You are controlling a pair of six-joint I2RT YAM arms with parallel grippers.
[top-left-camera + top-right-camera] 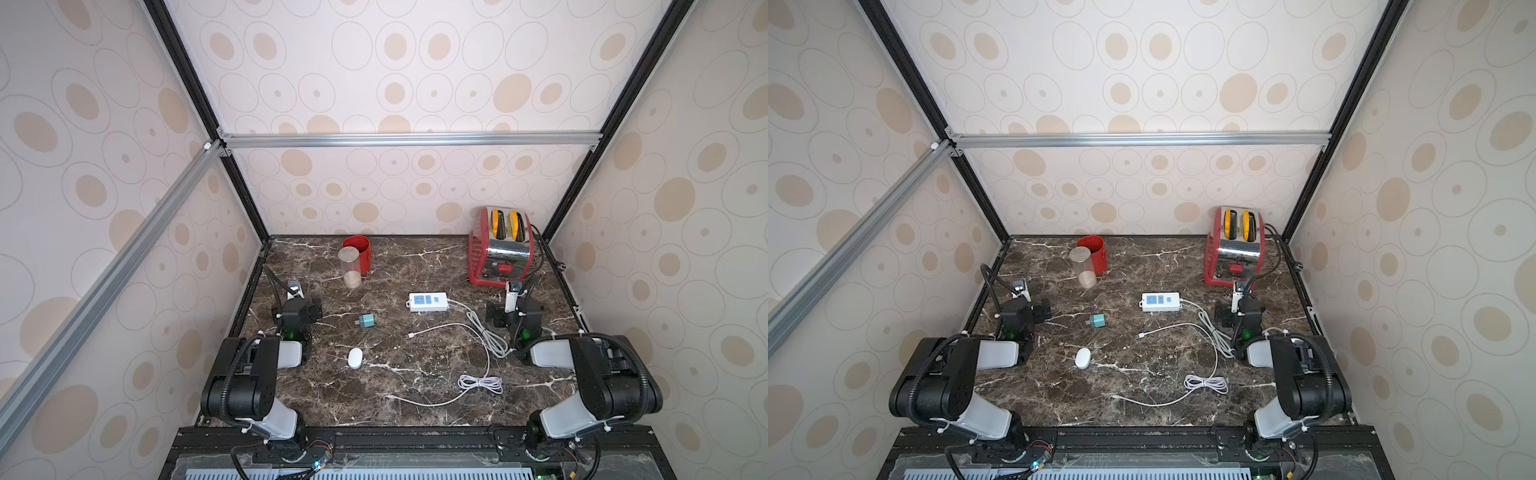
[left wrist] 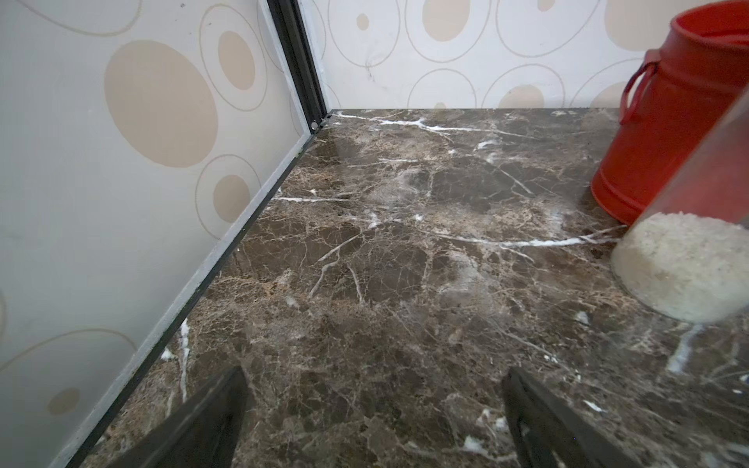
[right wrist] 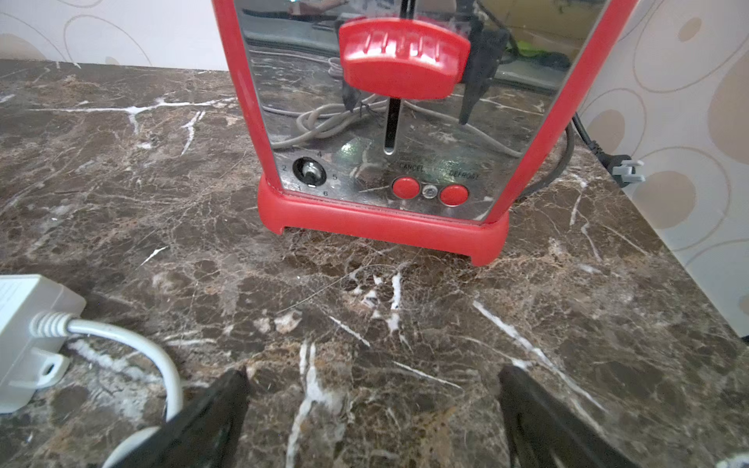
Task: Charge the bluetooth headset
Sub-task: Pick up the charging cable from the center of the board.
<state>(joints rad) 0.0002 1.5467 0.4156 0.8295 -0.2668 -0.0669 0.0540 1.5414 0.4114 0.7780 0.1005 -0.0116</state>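
The left end effector [image 2: 375,370] sits low over bare worktop [image 1: 415,374] near the left wall. Its jaws are spread wide and hold nothing. In both top views a red can [image 1: 359,249] stands at the back edge, behind and to the right of it. A clear jar [image 1: 351,268] with pale grains at the bottom stands just in front of the can.

The headset [image 1: 355,358], a smooth white oval, lies flat on the worktop at front left, just beside the left forearm and apart from everything else [image 1: 1082,358]. Behind it, well apart, a teal charger [image 1: 367,322] lies on its side.

Further right, about mid-worktop, is the white strip [image 1: 428,301]. Its thick cord trails right and forward toward the right arm. A thinner white cable [image 1: 480,383] lies loose in front of the strip. One plug end points left, not far from the charger, a small coil sits at its middle, and the tail runs left along the front. Neither end is plugged into anything.

The red and chrome toaster [image 1: 500,249] stands at the back right corner with two yellow items in its slots. The right end effector [image 3: 373,370] faces the toaster's lever side, jaws wide apart and holding nothing, with the strip's corded end just beside it.
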